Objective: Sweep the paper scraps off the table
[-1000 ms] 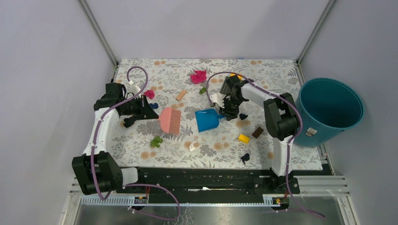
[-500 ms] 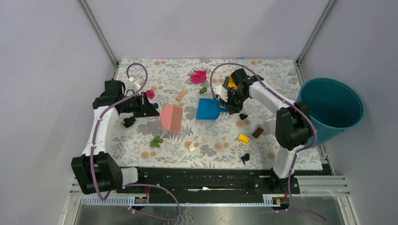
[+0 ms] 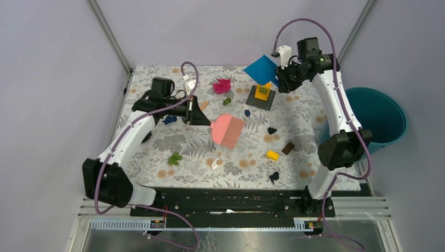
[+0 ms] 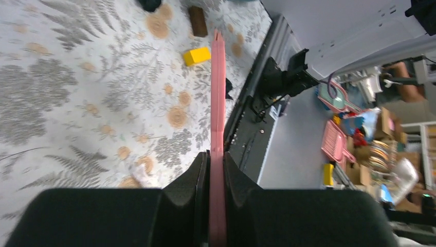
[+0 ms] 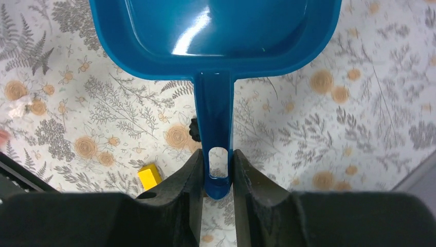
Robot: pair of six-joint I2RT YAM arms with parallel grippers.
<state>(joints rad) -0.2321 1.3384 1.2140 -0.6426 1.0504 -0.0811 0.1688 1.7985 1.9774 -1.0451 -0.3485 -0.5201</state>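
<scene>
Paper scraps lie scattered on the fern-print table (image 3: pixel 157 142): a magenta wad (image 3: pixel 222 85) at the back, a green one (image 3: pixel 175 158) and a white one (image 3: pixel 215 164) near the front, black ones (image 3: pixel 272 130) (image 3: pixel 274 176) on the right, a dark blue one (image 3: pixel 169 119) under the left arm. My left gripper (image 3: pixel 203 116) (image 4: pixel 217 157) is shut on the handle of a pink brush (image 3: pixel 227 131) (image 4: pixel 217 92), over the table's middle. My right gripper (image 3: pixel 284 77) (image 5: pixel 216 160) is shut on the handle of a blue dustpan (image 3: pixel 261 67) (image 5: pixel 216 31), raised at the back right.
A teal bucket (image 3: pixel 375 113) stands off the table's right edge. A yellow block (image 3: pixel 272 155) (image 5: pixel 149 177) and a brown block (image 3: pixel 287 148) lie front right. A grey plate (image 3: pixel 261 97) with a yellow piece sits below the dustpan. A wooden block (image 3: pixel 202 105) lies by the left gripper.
The right gripper closed on the dustpan handle and lifted the dustpan off the table, up and to the back right. The left arm carried the brush rightward to the middle.
</scene>
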